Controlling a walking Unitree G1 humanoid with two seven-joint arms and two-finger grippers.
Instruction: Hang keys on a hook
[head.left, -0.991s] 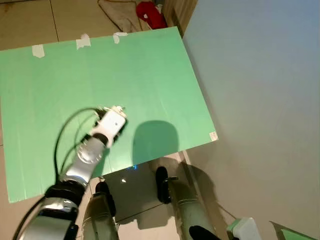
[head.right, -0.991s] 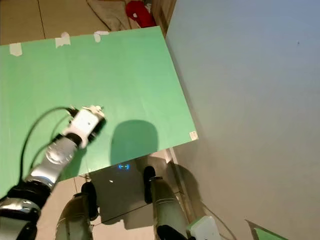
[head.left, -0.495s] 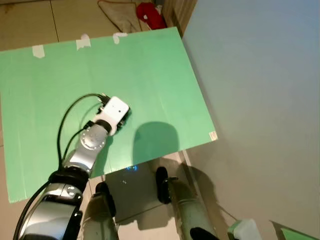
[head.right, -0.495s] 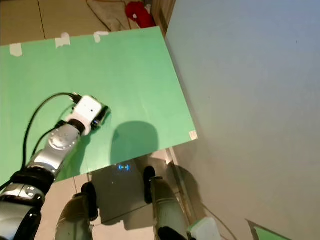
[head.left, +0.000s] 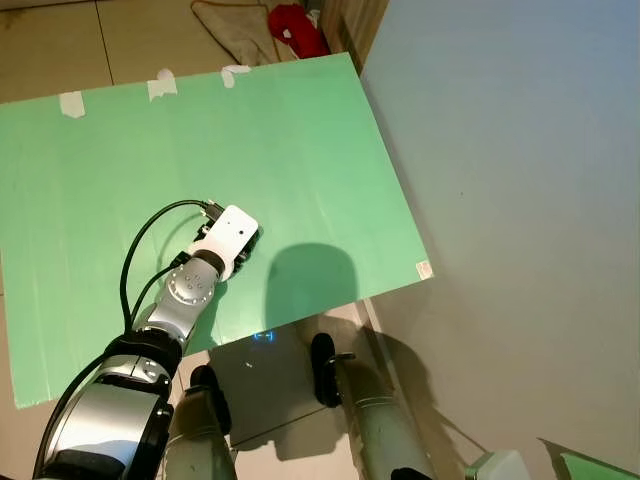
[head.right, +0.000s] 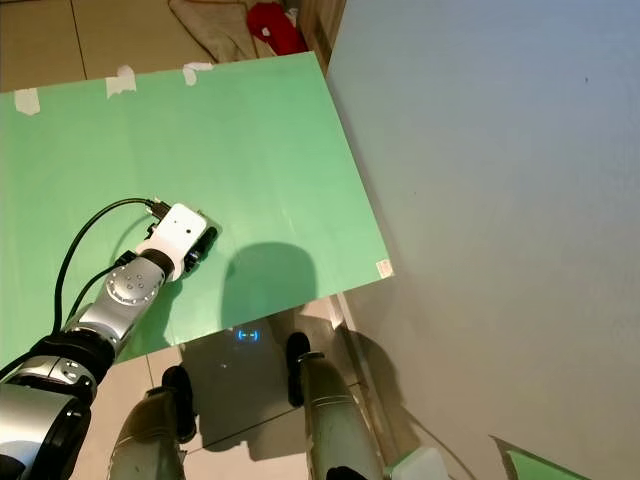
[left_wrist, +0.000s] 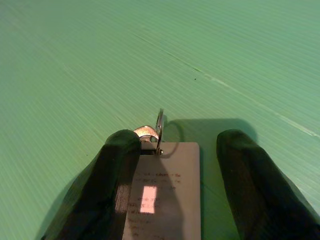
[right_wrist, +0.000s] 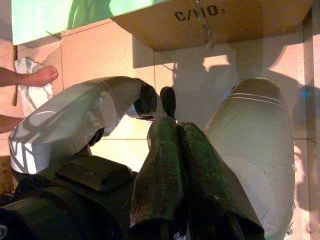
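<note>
Two risks face you. From the head, your left hand (head.left: 243, 243) sits low over the green board (head.left: 300, 130); no hook visible. At the left wrist, spread fingers (left_wrist: 117, 170) straddle the keys (left_wrist: 159, 170), tag flat, ring upright: close off-centre and they'll skid away. Right hand (right_wrist: 182, 165), pressed together, hangs idle.

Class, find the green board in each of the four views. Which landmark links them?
Left eye view: green board raised off the floor, beside the wall.
Right eye view: the same place.
Left wrist view: the surface under the key tag.
Right wrist view: a green strip beside the cardboard.
Landmark: white corner sticker, both eye views.
</note>
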